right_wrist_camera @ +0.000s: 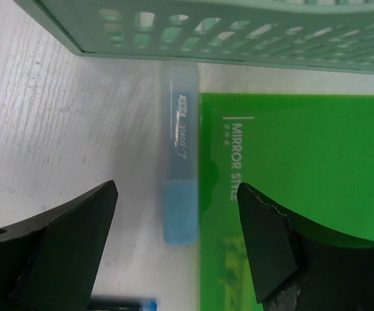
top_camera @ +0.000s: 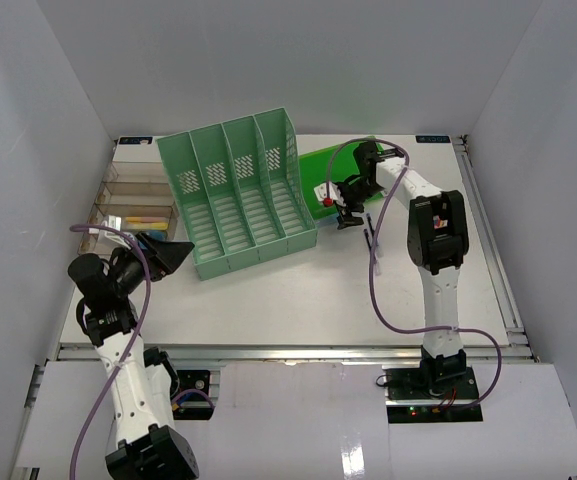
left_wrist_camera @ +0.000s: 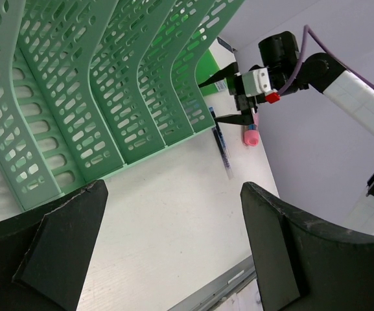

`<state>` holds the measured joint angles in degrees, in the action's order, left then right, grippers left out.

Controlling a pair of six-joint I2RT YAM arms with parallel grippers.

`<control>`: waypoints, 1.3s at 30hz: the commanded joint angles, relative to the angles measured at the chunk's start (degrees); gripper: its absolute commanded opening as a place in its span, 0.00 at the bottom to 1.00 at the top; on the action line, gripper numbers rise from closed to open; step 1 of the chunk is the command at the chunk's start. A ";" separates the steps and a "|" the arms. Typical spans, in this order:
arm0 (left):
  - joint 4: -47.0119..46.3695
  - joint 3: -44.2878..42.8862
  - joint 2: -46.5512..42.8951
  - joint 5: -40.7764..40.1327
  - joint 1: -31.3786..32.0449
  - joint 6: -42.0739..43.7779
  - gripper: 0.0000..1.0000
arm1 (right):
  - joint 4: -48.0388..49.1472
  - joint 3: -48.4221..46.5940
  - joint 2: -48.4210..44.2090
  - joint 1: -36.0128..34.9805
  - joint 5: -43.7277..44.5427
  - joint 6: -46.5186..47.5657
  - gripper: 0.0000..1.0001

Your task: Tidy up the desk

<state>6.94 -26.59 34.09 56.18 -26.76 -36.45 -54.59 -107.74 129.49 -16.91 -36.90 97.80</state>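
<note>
Few signs of progress: the desk (top_camera: 298, 300) has loose items right of the rack (top_camera: 243, 190). A blue-ended tube (right_wrist_camera: 180, 149) lies between rack and green folder (top_camera: 340, 165), with a pen (left_wrist_camera: 220, 141) and a pink thing (left_wrist_camera: 251, 137) nearby. Rack slots look empty; the tray (top_camera: 118, 200) at far left holds some small bits. Right gripper (right_wrist_camera: 177, 188) hangs over the tube, jaws wide, straddling it, nothing held. Left gripper (left_wrist_camera: 172, 188) is wide and empty by the rack's front. Looks early: tube pickup seems the step in hand; pen, pink thing and folder remain to be placed.
</note>
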 commanded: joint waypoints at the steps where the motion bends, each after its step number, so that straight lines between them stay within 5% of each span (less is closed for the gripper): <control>1: 0.42 0.13 -0.93 1.57 -0.04 0.79 0.95 | -2.95 -1.76 1.77 -0.75 0.82 -0.77 0.76; 7: -0.35 1.32 -1.35 3.37 -0.04 -4.79 0.95 | -3.04 -0.26 3.24 -0.67 3.76 -2.42 0.68; 16: -2.12 -0.02 -0.67 4.35 3.05 -14.47 0.95 | -2.79 4.42 -0.22 -0.74 5.67 -4.71 0.39; 39: -13.18 -0.10 2.73 -21.17 36.24 -24.99 0.95 | 4.95 14.58 -16.25 0.08 6.10 -21.45 0.14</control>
<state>-2.26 -25.71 33.37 41.86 4.08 -60.20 -50.66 -93.84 117.80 -17.43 -32.54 81.00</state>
